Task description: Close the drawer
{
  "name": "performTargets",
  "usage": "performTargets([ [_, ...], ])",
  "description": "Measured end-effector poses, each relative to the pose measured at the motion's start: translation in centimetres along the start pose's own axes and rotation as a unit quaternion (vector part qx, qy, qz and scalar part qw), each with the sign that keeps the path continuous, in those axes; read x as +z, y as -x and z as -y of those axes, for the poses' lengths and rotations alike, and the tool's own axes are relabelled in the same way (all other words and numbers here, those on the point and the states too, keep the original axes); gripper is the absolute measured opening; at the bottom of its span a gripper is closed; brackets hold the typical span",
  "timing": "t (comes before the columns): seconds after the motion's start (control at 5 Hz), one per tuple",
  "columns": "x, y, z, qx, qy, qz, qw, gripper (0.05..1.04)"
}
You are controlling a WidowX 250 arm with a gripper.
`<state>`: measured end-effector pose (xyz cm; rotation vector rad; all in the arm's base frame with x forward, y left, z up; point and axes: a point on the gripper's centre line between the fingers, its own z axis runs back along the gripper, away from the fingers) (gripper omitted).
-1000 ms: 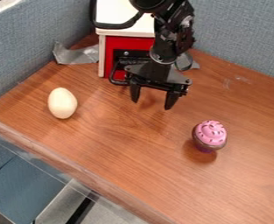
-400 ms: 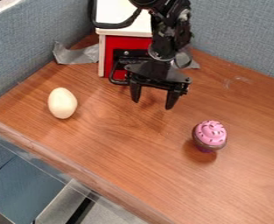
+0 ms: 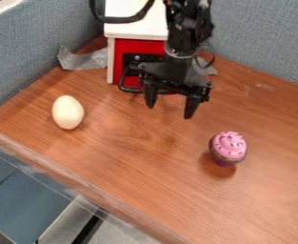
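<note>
Ok so the pale egg (image 3: 68, 112) sits at 9 o'clock in the view, with grey tape (image 3: 87, 60) up around 11. The red drawer (image 3: 144, 46) is at 12, in the white-topped cabinet (image 3: 135, 24), black handle (image 3: 123, 81) out front. Gripper (image 3: 170, 112) hangs just off center toward 1 or 2, fingers spread wide. Pink-topped cupcake (image 3: 228, 146) (looks kinda tasty tbh) is at 4 o'clock on the wood tabletop (image 3: 176, 181).

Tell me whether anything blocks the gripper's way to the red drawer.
Nothing visible does. The gripper hangs in front of the red drawer; the egg is off to the picture's left, and the cupcake is nearer the camera.
</note>
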<state>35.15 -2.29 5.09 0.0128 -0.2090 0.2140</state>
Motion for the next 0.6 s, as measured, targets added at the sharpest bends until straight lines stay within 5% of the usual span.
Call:
performTargets([
  [0.6, 4.4, 1.4, 0.0, -0.086, 0.027, -0.003, 0.9960, 1.000],
])
